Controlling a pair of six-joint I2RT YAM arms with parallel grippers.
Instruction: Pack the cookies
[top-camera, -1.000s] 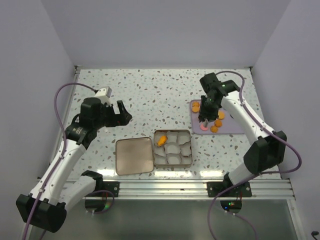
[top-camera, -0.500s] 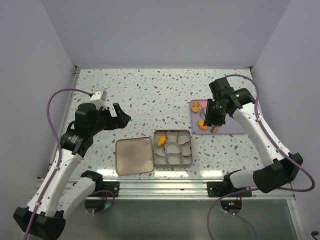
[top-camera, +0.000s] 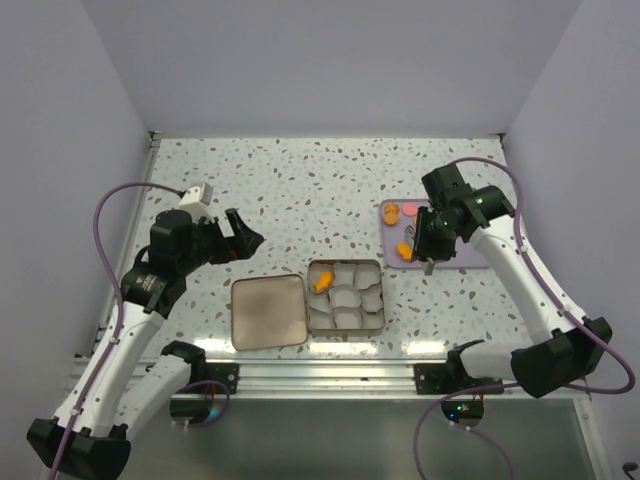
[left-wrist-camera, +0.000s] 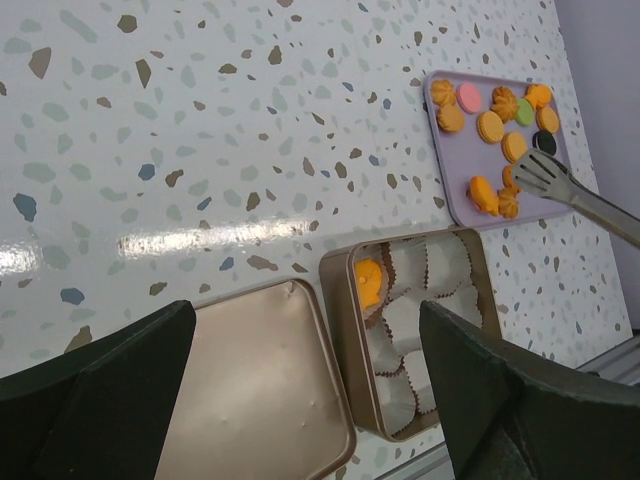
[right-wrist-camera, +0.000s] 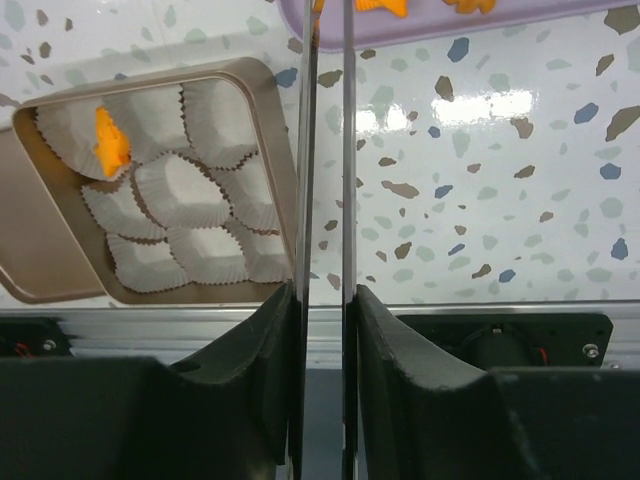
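Swinging round to the tray's near cookies with right fingers clenched on tongs, seemingly empty-tipped; keeping left fingers released; next pick now possible.

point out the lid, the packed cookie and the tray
lid (left-wrist-camera: 262, 385), left wrist view, middle of its inner face
packed cookie (left-wrist-camera: 368, 282), left wrist view, its middle
tray (left-wrist-camera: 458, 158), left wrist view, bare left part

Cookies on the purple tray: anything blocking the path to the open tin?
Nothing visible. Only bare table lies between the tray and the tin. The lid lies on the tin's other side, and the tongs hang over the cookies.
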